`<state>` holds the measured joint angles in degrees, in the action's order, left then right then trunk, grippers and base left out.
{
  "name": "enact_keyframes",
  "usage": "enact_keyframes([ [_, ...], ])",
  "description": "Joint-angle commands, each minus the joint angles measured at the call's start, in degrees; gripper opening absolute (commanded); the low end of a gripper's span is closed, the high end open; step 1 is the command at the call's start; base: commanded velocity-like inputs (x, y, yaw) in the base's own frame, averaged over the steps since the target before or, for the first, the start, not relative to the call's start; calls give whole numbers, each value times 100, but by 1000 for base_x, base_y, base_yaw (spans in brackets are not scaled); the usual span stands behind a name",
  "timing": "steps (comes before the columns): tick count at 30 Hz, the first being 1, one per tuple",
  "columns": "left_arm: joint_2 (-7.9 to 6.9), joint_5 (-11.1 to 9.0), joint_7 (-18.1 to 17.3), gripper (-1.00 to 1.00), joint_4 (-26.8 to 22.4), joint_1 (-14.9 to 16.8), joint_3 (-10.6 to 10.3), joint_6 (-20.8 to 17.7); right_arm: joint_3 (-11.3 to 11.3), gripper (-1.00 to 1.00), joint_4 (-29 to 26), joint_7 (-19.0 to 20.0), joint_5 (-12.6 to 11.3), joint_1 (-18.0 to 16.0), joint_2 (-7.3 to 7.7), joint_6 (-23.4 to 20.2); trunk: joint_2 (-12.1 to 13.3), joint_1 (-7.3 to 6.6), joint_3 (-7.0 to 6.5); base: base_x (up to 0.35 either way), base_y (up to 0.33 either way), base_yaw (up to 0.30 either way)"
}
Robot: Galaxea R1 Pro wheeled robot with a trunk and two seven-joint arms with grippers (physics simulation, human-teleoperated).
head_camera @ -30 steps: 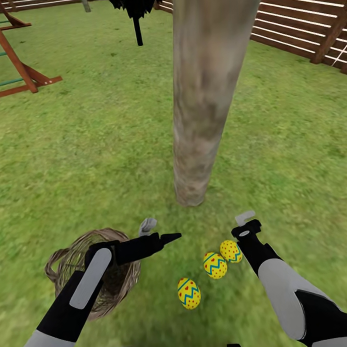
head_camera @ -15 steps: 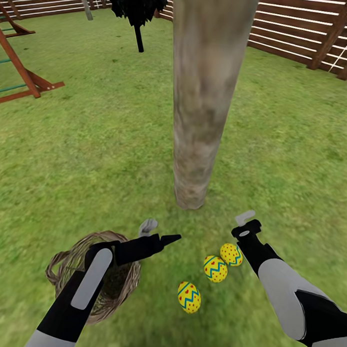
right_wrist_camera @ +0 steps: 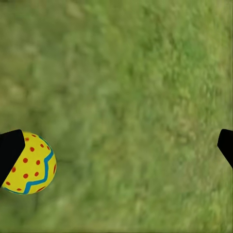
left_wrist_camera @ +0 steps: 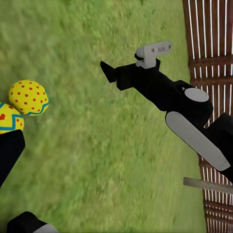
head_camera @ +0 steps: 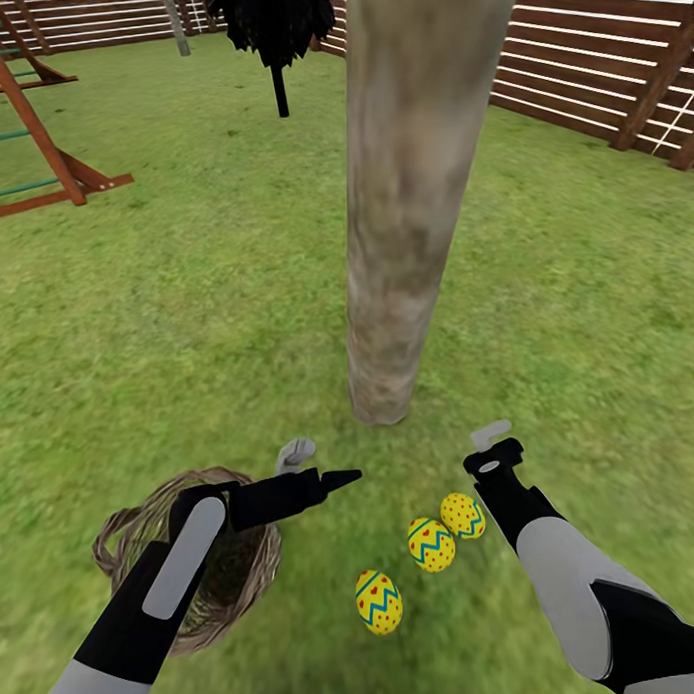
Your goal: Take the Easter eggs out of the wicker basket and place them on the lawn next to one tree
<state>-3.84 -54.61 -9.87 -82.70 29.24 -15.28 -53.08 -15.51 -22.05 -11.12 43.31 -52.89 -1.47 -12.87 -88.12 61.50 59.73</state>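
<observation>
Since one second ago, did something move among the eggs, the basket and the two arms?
Only the camera tilted a little: the whole head view slid down slightly. The three eggs lie on the lawn in the same arrangement near the tree, the wicker basket stays beside them, and the left gripper and right gripper hold nothing, as before.

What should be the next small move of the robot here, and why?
Probably only a small retreat: lift both arms away. All three Easter eggs lie on the lawn near the foot of the tree, and what shows of the wicker basket looks empty. The right gripper appears open and holds nothing; the left gripper also holds nothing.
</observation>
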Motion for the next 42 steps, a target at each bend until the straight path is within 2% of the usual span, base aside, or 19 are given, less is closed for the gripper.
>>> enact_keyframes([
  [1, -3, 38, -41, 100, -1, 3, -2, -9, -22, 100, -3, -3, 43, -2, -6, -23, -2, 0, -7, 0, 0, 0],
  [24, -4, 39, -41, 100, 0, 3, -1, -1, -22, 100, 3, -4, 42, 7, -11, -14, -2, 0, -219, 0, 0, 0],
  [34, -2, 38, -47, 100, -1, 3, 0, 0, -20, 100, 2, 1, 38, 7, -11, -14, 399, -220, -465, 0, 0, 0],
  [42, -2, 38, -46, 100, 0, 3, -1, 0, -14, 100, 6, -3, 38, 7, -11, 0, 399, -220, -484, 0, 0, 89],
])
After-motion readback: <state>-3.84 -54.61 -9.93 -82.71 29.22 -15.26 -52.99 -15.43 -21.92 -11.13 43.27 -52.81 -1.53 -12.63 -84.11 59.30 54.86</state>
